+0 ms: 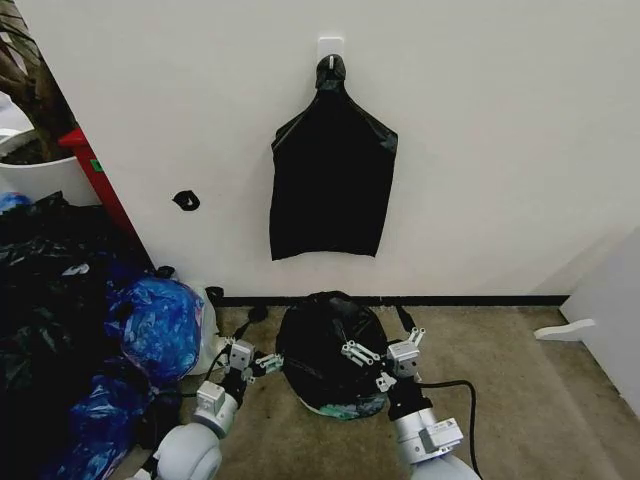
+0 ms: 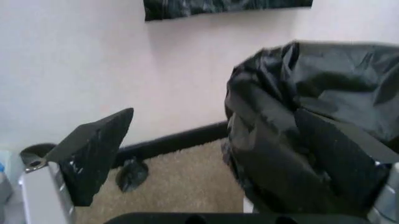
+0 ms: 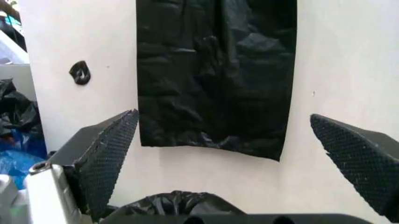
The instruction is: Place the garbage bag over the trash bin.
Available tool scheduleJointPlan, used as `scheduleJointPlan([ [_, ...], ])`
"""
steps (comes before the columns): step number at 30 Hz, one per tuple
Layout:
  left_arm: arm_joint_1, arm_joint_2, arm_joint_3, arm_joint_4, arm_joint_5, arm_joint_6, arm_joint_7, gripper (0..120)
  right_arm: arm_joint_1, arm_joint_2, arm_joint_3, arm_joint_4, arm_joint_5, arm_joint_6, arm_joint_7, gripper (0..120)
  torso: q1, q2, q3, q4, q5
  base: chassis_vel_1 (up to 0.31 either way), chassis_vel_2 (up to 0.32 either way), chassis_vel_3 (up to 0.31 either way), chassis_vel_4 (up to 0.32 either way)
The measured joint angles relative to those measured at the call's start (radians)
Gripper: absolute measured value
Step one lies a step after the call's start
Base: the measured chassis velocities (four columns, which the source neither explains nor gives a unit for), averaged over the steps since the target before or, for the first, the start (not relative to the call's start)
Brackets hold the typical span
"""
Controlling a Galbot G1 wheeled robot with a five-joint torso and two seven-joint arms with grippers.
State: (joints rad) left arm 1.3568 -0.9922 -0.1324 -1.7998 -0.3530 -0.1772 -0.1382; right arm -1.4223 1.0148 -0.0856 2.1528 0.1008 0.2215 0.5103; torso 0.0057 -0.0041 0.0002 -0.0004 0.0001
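The garbage bag (image 1: 325,340) is draped over the trash bin, glossy and crinkled; only the bin's pale greenish base (image 1: 343,408) shows below it, on the carpet by the wall. My left gripper (image 1: 255,358) is open just to the left of the covered bin. In the left wrist view the left gripper (image 2: 218,163) has one finger (image 2: 349,163) close against the bag (image 2: 311,102). My right gripper (image 1: 382,346) is open at the bag's right front side. In the right wrist view the right gripper (image 3: 234,158) has nothing between its fingers, and the bag's top (image 3: 177,203) lies below it.
A flat black bag bundle (image 1: 330,185) hangs from a wall hook above the bin. Heaped blue and black bags (image 1: 110,330) crowd the left, with a white plant pot (image 1: 40,175) behind. A white panel (image 1: 610,300) stands at the right. Bare carpet (image 1: 520,390) lies to the right.
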Motion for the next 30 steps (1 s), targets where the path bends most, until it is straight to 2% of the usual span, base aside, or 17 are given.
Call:
scheduleJointPlan([
  [6, 0.01, -0.002, -0.028, -0.102, -0.04, -0.043, 0.016, 100, -0.004, 0.007, 0.026, 0.002, -0.006, 0.006, -0.001, 100, 0.0, 0.0, 0.0, -0.0001, 0.0001, 0.0, 0.0, 0.0, 0.0],
  [9, 0.025, -0.021, -0.068, -0.187, -0.071, -0.058, 0.021, 100, -0.005, 0.028, 0.078, -0.003, -0.011, 0.03, -0.015, 100, 0.0, 0.0, 0.0, 0.0, 0.0001, 0.0, 0.0, 0.0, 0.0],
  [11, 0.038, -0.061, -0.126, -0.238, -0.083, -0.059, 0.018, 100, -0.011, 0.057, 0.151, -0.023, -0.028, 0.055, -0.037, 100, 0.0, 0.0, 0.0, 0.0001, 0.0006, 0.0, 0.0, 0.0, 0.0],
  [12, 0.038, -0.061, -0.126, -0.238, -0.083, -0.059, 0.018, 100, -0.011, 0.057, 0.151, -0.023, -0.028, 0.055, -0.037, 100, 0.0, 0.0, 0.0, 0.0001, 0.0006, 0.0, 0.0, 0.0, 0.0],
  [15, 0.051, -0.154, -0.204, -0.296, -0.081, -0.071, -0.026, 100, -0.029, 0.104, 0.262, -0.03, -0.08, 0.052, -0.045, 100, 0.0, 0.0, 0.0, 0.0, 0.0002, 0.0, 0.0, 0.0, 0.0],
  [16, 0.052, -0.16, -0.208, -0.299, -0.081, -0.074, -0.029, 100, -0.031, 0.107, 0.269, -0.03, -0.084, 0.051, -0.045, 100, 0.0, 0.0, 0.0, 0.0, 0.0002, 0.0, 0.0, 0.0, 0.0],
  [17, 0.066, -0.207, -0.246, -0.331, -0.067, -0.09, -0.035, 100, -0.053, 0.135, 0.334, -0.03, -0.11, 0.061, -0.047, 100, 0.0, 0.0, 0.0, 0.0002, 0.0001, 0.0, 0.0, 0.0, 0.0],
  [18, 0.077, -0.225, -0.265, -0.346, -0.053, -0.099, -0.031, 100, -0.065, 0.149, 0.362, -0.028, -0.123, 0.063, -0.052, 100, 0.0, 0.0, 0.0, -0.0001, 0.0004, 0.0, 0.0, 0.0, 0.0],
  [24, 0.133, -0.266, -0.314, -0.386, -0.013, -0.112, 0.009, 100, -0.131, 0.216, 0.458, -0.006, -0.176, 0.07, -0.076, 100, 0.0, 0.0, 0.0, 0.0, 0.0002, 0.0, 0.0, 0.0, 0.0],
  [30, 0.165, -0.273, -0.309, -0.382, 0.02, -0.114, 0.027, 100, -0.177, 0.25, 0.466, 0.022, -0.179, 0.041, -0.076, 100, 0.0, 0.0, 0.0, -0.0001, 0.0, 0.0, 0.0, 0.0, 0.0],
])
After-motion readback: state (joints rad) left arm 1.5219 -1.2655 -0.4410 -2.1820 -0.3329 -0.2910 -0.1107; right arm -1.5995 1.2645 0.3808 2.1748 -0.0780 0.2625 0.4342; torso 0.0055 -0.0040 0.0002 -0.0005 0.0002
